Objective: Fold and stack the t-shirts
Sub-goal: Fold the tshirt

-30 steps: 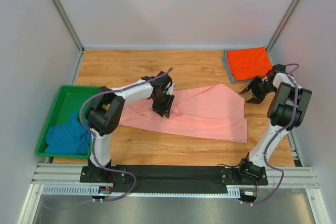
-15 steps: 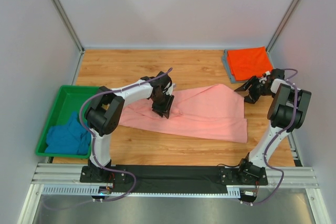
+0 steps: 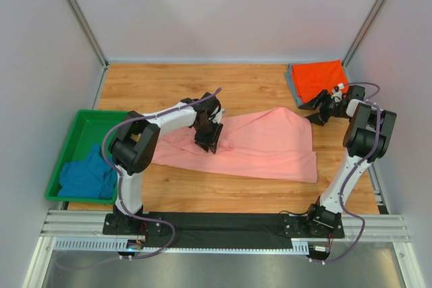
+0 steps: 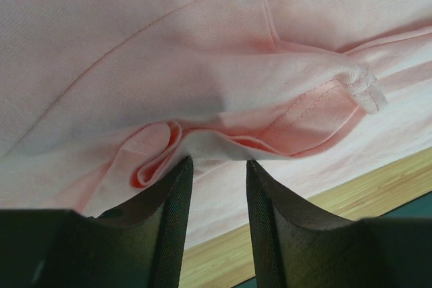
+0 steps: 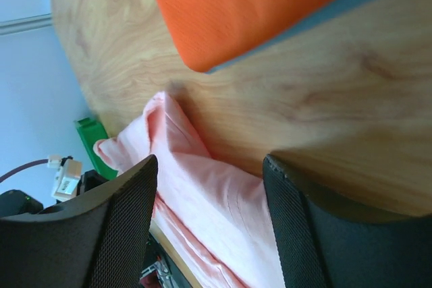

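A: Quick, where's the salmon-pink tee (image 3: 270, 148)?
B: Mid table (image 3: 162, 85), spread L to R. Mostly flat, w/ part doubled over itself.
A: Left gripper (image 3: 208, 141)?
B: Down on that tee, L of ctr. On the wrist cam its jaws stand a moderate way apart, and a bunched fold of pink cloth sits right at the fingertips (image 4: 179, 179). The gap btw the fingers shows the edge of that fold, w/ flat cloth and a strip of wood below, so no squeeze on the cloth that I can see.
A: Right gripper (image 3: 317, 108)?
B: Far R, over bare wood, btw the pink tee's far-R peak and the near-L corner of the orange-red tee (image 3: 318, 79). Jaws wide, nothing in them.
A: Other tees?
B: The orange-red one is folded in the far R corner, on top of a grey tee (image 3: 291, 85). Only a grey strip shows along its L edge. The teal-blue tee (image 3: 86, 179) is crumpled in the near end of the green bin (image 3: 75, 133) at the L side, well apart from the rest.
A: Pink vs the orange pile?
B: Apart, w/ wood showing btw them.
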